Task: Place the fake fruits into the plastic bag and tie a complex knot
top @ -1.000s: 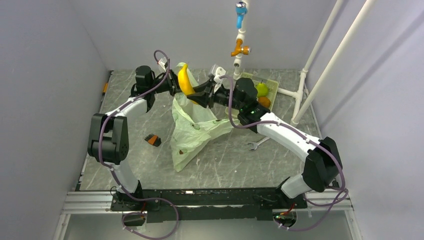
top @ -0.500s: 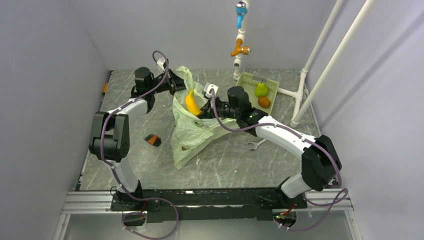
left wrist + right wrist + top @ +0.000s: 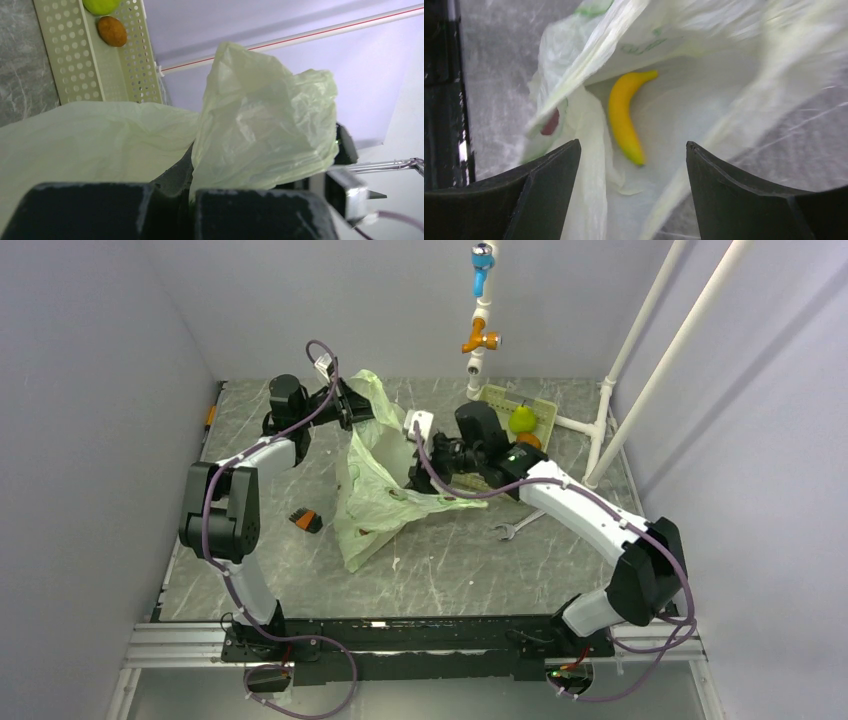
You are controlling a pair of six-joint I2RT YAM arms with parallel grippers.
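- Left tool (image 3: 187, 192) is pressed together, pinching the plastic bag (image 3: 375, 505) at its top edge, with the rest draping onto the counter (image 3: 450, 560).
- Right tool (image 3: 631, 150) is spread wide over the bag's mouth, gripping nothing.
- Banana (image 3: 624, 117) lies inside the bag.
- Green fruit (image 3: 522, 419) and orange fruit (image 3: 112, 31) sit in the tray (image 3: 75, 65).

The plastic bag (image 3: 260, 125) is thin, crinkled, translucent film — banana (image 3: 620, 120) smooth, matt; table (image 3: 450, 560) marbled, stone-like.
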